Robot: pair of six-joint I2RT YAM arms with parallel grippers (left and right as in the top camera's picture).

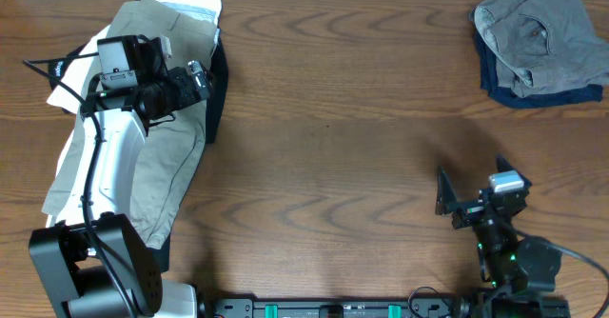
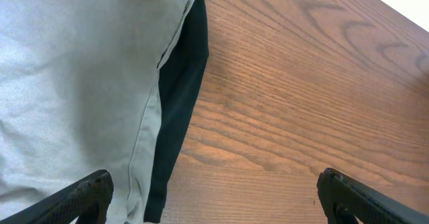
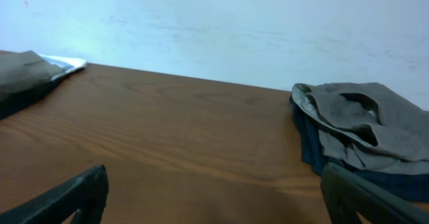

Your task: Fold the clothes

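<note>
Left arm point(image 1: 112, 156), frame left: white link, black joints, looping black cable. Right arm point(image 1: 495, 228), lower right: black, green lights.

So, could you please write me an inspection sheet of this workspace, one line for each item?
Surface: wooden table, bare wood between the two piles.
Job's things: grey shorts lie crumpled on a navy garment at the far right corner. Khaki shorts lie over a white garment and a black garment on the left.
Clutter: nothing seen.
Grippers: left gripper is open above the edge of the khaki pile. Right gripper is open over bare wood, holding nothing.
Cables: a black cable runs along the left arm. Another cable leaves the base of the right arm.
Surroundings: pale wall behind the table.
</note>
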